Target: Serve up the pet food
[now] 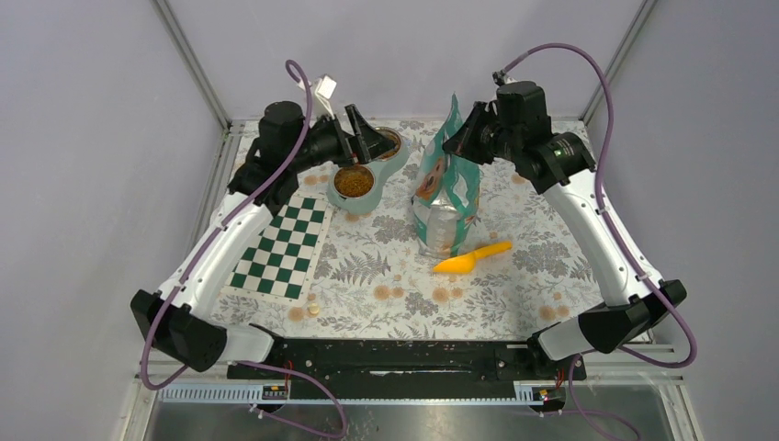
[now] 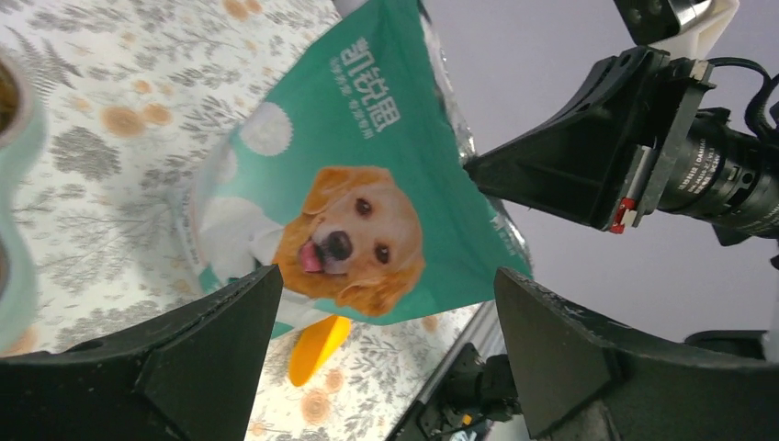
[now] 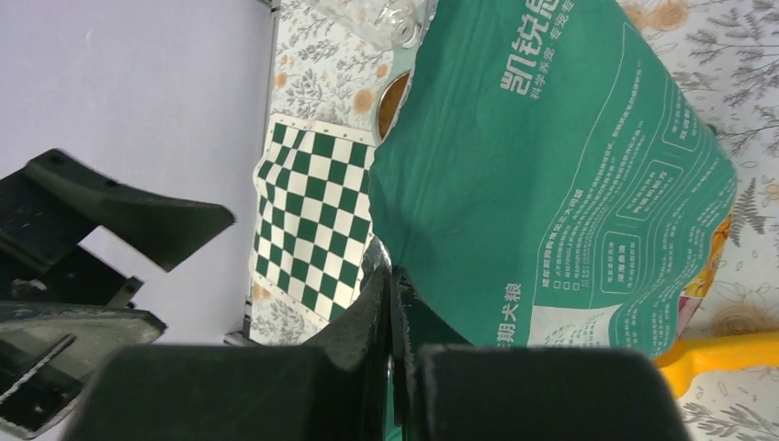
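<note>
The teal-and-white pouch (image 1: 447,180) with the golden dog stands upright mid-table. My right gripper (image 1: 457,145) is shut on its top edge; in the right wrist view the closed jaws (image 3: 393,303) pinch the foil rim of the pouch (image 3: 551,165). Pet food (image 1: 353,182) fills the near cup of a pale teal double bowl (image 1: 368,198). My left gripper (image 1: 367,147) hangs open over the bowl's far cup, left of the pouch. Through the left wrist view its jaws (image 2: 386,358) stand wide with nothing between them, facing the pouch (image 2: 367,184).
An orange scoop (image 1: 471,258) lies on the floral cloth just in front of the pouch. A green-and-white checkered mat (image 1: 280,248) lies at the left, near the bowl. Metal frame rails border the table's back and sides.
</note>
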You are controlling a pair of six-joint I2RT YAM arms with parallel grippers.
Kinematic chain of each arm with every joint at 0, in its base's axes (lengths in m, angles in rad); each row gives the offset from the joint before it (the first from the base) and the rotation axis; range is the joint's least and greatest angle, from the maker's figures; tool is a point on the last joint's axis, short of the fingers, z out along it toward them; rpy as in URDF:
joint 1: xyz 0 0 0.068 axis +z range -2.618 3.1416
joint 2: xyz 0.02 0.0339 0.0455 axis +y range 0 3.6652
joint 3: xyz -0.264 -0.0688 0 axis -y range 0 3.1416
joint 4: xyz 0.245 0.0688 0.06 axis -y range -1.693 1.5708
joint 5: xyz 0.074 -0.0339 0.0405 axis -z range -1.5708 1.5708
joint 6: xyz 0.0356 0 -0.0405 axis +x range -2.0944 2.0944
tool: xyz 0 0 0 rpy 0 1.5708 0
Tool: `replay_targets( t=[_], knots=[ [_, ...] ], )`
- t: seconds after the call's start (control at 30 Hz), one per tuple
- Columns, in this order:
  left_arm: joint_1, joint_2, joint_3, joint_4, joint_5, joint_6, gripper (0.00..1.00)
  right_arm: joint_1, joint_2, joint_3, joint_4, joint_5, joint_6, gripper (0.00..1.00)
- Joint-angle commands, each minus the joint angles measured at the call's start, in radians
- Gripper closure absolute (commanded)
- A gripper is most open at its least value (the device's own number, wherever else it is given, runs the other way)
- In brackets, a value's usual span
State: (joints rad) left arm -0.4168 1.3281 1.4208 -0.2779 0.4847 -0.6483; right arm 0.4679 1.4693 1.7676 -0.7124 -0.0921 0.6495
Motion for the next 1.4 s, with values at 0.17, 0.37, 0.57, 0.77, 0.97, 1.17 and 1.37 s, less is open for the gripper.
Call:
replay_targets(
  t=[0.17, 0.37, 0.57, 0.77, 0.97, 1.17, 1.37],
  knots=[
    [-0.122, 0.112, 0.033, 0.262, 0.051, -0.218, 0.19, 0.006, -0.169, -0.056, 0.078, -0.165, 0.101, 1.0],
    [-0.146, 0.188, 0.1, 0.332, 0.046, -0.303, 0.24, 0.0, -0.162, -0.017, 0.032, -0.141, 0.088, 1.0],
    [-0.148, 0.197, 0.105, 0.364, -0.014, -0.358, 0.29, 0.0, -0.122, -0.068, 0.057, -0.128, 0.181, 1.0],
    [-0.149, 0.198, 0.104, 0.313, -0.009, -0.354, 0.34, 0.0, -0.18, -0.212, 0.187, -0.118, 0.331, 1.0],
    [-0.157, 0.199, 0.073, 0.31, 0.012, -0.357, 0.44, -0.003, -0.21, -0.274, 0.228, -0.128, 0.393, 1.0],
    [-0.167, 0.187, 0.053, 0.331, 0.026, -0.324, 0.46, -0.005, -0.227, -0.328, 0.317, -0.143, 0.433, 1.0],
    [-0.172, 0.198, 0.056, 0.281, 0.011, -0.276, 0.49, -0.008, -0.239, -0.35, 0.373, -0.148, 0.428, 1.0]
  ],
)
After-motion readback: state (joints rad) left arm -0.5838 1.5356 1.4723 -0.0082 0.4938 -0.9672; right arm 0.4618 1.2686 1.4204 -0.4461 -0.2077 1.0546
